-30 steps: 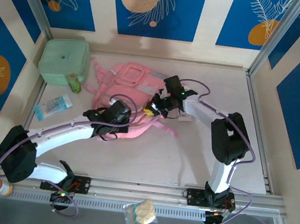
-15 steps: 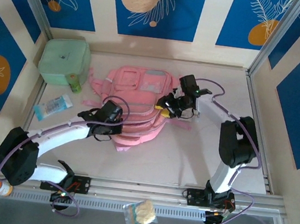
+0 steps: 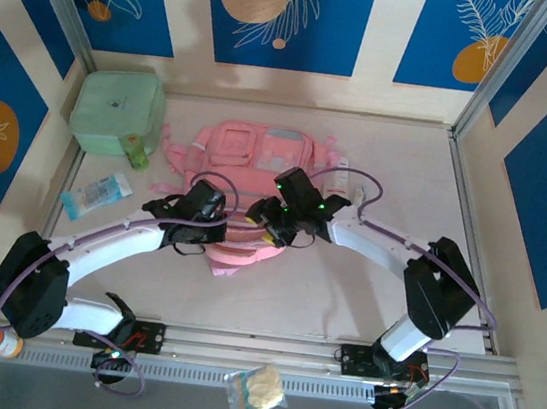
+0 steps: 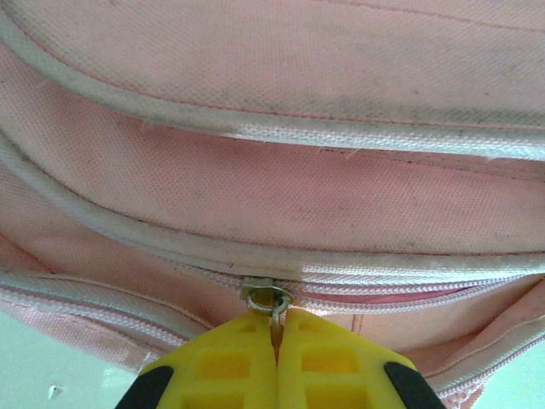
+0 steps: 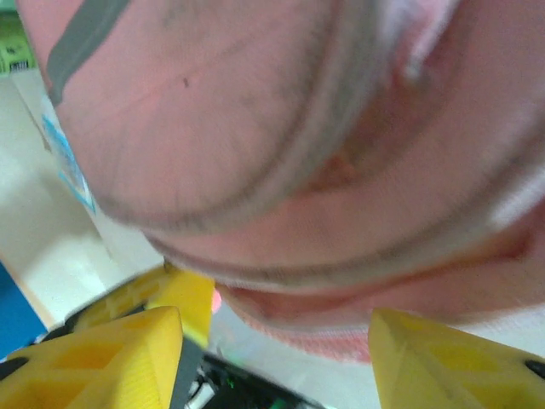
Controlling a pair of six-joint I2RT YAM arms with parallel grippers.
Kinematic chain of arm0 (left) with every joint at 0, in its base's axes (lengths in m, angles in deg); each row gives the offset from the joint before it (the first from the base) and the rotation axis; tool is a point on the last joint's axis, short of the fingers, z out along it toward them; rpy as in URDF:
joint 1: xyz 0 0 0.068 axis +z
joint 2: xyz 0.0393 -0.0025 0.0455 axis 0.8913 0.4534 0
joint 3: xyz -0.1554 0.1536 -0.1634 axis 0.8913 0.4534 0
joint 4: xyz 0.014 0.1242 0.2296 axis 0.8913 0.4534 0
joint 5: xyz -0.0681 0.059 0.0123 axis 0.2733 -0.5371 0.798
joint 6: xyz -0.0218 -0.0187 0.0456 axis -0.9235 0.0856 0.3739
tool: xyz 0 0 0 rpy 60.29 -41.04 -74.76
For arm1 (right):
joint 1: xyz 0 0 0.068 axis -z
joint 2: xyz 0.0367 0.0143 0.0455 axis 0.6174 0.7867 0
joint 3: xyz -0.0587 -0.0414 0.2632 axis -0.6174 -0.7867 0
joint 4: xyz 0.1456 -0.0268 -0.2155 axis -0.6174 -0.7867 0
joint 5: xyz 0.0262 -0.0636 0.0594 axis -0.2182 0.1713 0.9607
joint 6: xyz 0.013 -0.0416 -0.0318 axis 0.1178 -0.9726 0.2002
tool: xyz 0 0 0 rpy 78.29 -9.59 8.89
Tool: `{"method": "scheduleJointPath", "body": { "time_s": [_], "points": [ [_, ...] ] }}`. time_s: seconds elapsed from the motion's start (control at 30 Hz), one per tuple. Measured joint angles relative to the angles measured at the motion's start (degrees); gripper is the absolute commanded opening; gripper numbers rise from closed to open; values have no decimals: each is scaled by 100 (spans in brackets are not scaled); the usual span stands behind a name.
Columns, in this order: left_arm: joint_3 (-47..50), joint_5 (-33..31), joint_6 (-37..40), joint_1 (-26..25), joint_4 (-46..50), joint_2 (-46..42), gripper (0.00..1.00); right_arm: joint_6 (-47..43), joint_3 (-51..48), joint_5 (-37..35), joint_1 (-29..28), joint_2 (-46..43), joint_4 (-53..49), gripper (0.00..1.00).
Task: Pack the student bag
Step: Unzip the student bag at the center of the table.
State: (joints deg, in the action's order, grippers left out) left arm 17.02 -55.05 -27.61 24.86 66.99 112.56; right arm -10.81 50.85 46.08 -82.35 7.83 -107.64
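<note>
Looking from above, the mint-green case [image 3: 115,108] and the blue packet [image 3: 98,192] lay at the far left of the surface [image 3: 342,294], the same as one second earlier. The left gripper [image 4: 277,328] had hardly moved in the last half second. Its yellow fingers were pressed together on the small metal zip pull [image 4: 273,300] at the near edge of the student bag [image 3: 260,152].

The bag itself had changed more. One second earlier it lay askew, and now it lay straight in the middle of the surface, toward the far side.

The right gripper [image 3: 271,226] had made the biggest move, from the right side of the bag to its near edge, just beside the left gripper. Its fingers stood apart with pink fabric close to them, and they clamped nothing.

I judged that both arms were now set at the zip, one to pull and one to hold the cloth. Opening seemed about to start, and packing was not yet begun.
</note>
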Motion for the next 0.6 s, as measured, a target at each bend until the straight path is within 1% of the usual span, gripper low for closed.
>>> {"method": "scheduleJointPath", "body": {
  "time_s": [0.07, 0.23, 0.4, 0.5, 0.6],
  "points": [
    [0, 0, 0, 0, -7, 0, 0, 197, 190, -258, -87, 258, 70, 50],
    [0, -9, 0, 0, -101, 0, 0, 415, 817, -1003, -367, 811, -378, 43],
    [0, -26, 2, 0, -136, 0, 0, 485, 966, -1613, -570, 931, -459, 17],
    [0, -74, 2, 0, -109, -2, 0, 321, 1145, -1779, -608, 966, -514, 1],
    [0, -184, 0, -9, -55, -81, 0, -120, 1322, -1821, -614, 997, -584, 0]
  ]
}}
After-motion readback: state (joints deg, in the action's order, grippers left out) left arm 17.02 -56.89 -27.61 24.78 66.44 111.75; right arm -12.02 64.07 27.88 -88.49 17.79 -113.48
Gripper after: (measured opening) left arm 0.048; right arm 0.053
